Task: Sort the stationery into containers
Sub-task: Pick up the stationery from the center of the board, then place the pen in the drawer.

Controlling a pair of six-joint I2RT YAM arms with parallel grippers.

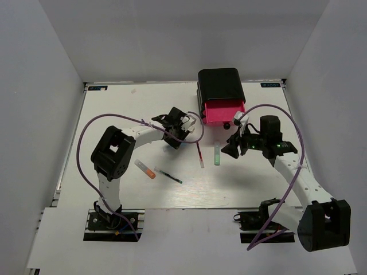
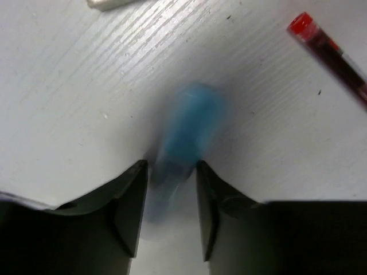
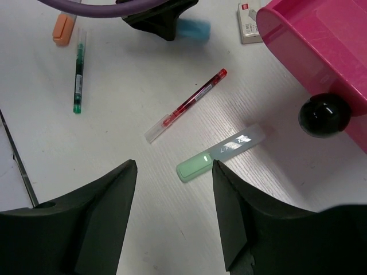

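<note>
**Q:** What does the left pincer (image 2: 172,167) have?

**A:** Its jaws stand partway open astride the light blue marker tube (image 2: 188,129), with one fingertip at each side of the tube's near end (the tube is blurred in the left wrist view). Whether the fingers press on it cannot be told. The tube sits beneath the pincer, left of the thin red pen (image 1: 200,154) and near the front left corner of the open drawer.

**Q:** And the right pincer (image 3: 174,166)?

**A:** Partway open and empty. It hangs above the white surface (image 1: 126,100). The pale green marker tube (image 3: 221,153) lies flat below it, showing between the two fingers and touching neither.

**Q:** Where are the containers?

**A:** The glossy black case (image 1: 219,83) stands at the far side of the surface, right of centre. One pink-red drawer (image 1: 222,112) stands pulled out toward the arms, with its round black knob (image 3: 323,114) at the front. The green tube lies on the near side of that knob.

**Q:** And the remaining stationery?

**A:** All on the surface, outside the drawer. The red pen lies just left of the green tube, apart from it and roughly parallel. The dark teal pen (image 1: 168,175) and the grey orange-capped pen (image 1: 145,169) lie nearer the left arm's base, close together but not touching. A small white block (image 3: 249,23) lies beside the drawer, near the blue tube.
</note>
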